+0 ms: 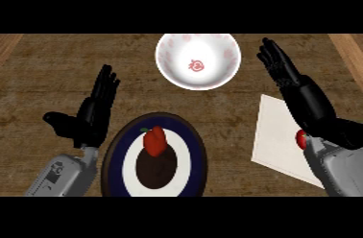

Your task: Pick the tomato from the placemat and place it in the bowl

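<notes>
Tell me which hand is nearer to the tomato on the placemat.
Right. The right hand reaches above the placemat; its forearm partly covers the tomato. The left hand stays across the counter, to the left of the plate.

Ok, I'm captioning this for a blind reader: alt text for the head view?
A tomato lies on a white placemat, half hidden by the open right hand. A white bowl sits beyond; the left hand is open beside a plate holding a red pepper.

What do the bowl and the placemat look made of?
Bowl: likely glazed ceramic, judging by its bright white smooth inside with a printed pink pattern. Placemat: probably cloth or paper, a flat, matte off-white sheet with no shine; the view leaves it open. Counter: wood, with visible brown grain.
</notes>
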Robot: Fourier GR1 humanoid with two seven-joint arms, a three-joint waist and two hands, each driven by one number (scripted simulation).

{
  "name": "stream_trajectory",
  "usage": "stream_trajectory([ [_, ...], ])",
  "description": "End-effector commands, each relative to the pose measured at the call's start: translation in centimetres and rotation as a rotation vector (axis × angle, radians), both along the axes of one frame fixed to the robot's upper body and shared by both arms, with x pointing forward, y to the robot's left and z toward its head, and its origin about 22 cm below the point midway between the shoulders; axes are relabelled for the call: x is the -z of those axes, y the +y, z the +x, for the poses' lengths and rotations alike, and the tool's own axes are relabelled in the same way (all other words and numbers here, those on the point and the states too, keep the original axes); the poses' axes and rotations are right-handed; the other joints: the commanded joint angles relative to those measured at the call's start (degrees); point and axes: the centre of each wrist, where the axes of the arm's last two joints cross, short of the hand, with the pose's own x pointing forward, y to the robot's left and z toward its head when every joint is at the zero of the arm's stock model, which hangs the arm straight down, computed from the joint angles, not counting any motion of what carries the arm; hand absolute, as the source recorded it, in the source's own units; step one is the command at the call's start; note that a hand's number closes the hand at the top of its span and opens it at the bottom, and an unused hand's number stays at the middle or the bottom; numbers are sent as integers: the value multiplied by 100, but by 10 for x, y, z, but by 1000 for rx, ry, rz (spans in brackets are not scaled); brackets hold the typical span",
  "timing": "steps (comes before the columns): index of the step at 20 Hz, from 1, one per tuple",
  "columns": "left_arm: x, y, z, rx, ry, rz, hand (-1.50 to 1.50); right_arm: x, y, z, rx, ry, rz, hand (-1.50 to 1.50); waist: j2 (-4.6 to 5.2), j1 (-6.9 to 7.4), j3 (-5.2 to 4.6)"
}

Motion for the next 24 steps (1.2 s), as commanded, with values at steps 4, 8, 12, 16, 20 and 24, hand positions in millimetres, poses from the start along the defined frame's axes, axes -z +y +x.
stream_trajectory([
  [4, -19, 53, 6, -116, -49, 270, 0, 37, -109, -18, -33, 93, 238, 150, 12, -63, 70],
  [8, -13, 77, 1, -174, -27, 349, 0, 51, -208, -44, 566, 150, 95, 150, 92, -271, 87],
  [12, -22, 75, 1, -141, -9, 376, 0, 79, -257, -77, 345, 22, 326, -150, 38, -33, 66],
  [16, -27, 64, 4, -132, -15, 376, 0, 71, -300, -104, 237, 6, 101, -150, 39, 32, 54],
  [20, -27, 72, 9, -144, -22, 391, 0, 45, -317, -101, 185, 59, -125, -150, 32, 37, 32],
  [24, -40, 70, 8, -123, -15, 390, 0, 8, -313, -82, 149, 131, -366, -150, 11, 65, 21],
])
